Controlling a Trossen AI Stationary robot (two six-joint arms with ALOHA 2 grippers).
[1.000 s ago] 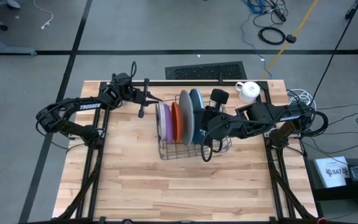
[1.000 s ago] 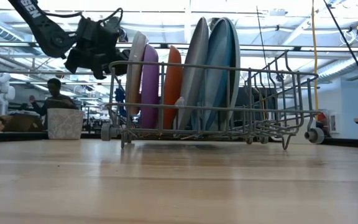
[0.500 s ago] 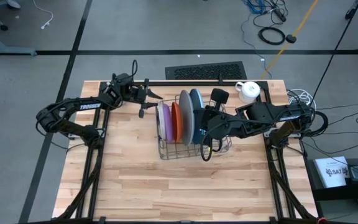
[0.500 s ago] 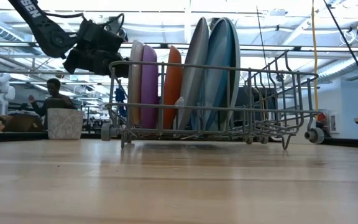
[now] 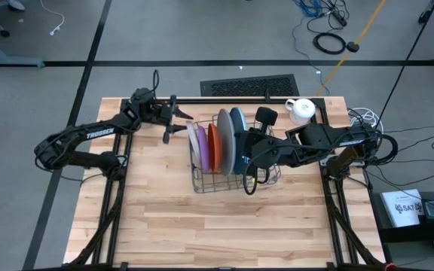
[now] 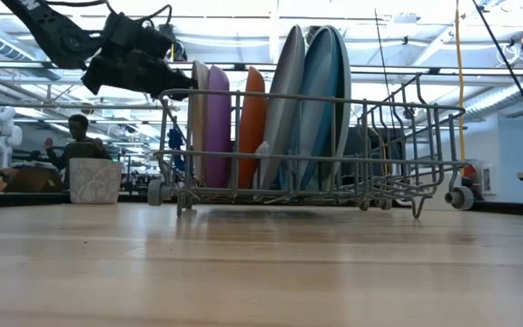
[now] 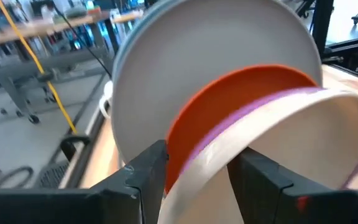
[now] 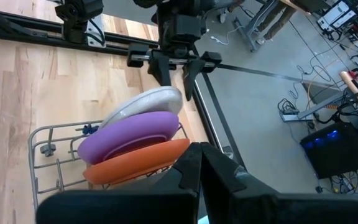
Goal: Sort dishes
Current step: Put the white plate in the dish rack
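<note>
A wire dish rack (image 5: 224, 184) stands mid-table with several plates on edge in it: whitish (image 5: 191, 143), purple (image 5: 200, 147), orange (image 5: 212, 147), a large grey one (image 5: 224, 139) and a blue one (image 5: 237, 124). The whitish plate (image 6: 196, 118) stands upright at the rack's left end, right beside the purple plate (image 6: 218, 127). My left gripper (image 5: 170, 117) is open, just left of that plate's upper rim (image 7: 241, 134). Its fingers (image 8: 161, 70) stand on either side of the rim, apart from it. My right gripper (image 8: 201, 168) is shut and hovers over the rack's middle.
A white mug (image 5: 301, 110) sits at the table's far right, behind the rack. The near half of the wooden table (image 5: 217, 226) is bare. Beyond the far-left edge, the low view shows seated people (image 6: 80, 136) and a white container (image 6: 93, 180).
My left gripper has opened and let go of the whitish plate, then rolled and risen a little, backing off toward the table's left. The plate, which leaned right at its top, now stands upright beside the purple plate.
</note>
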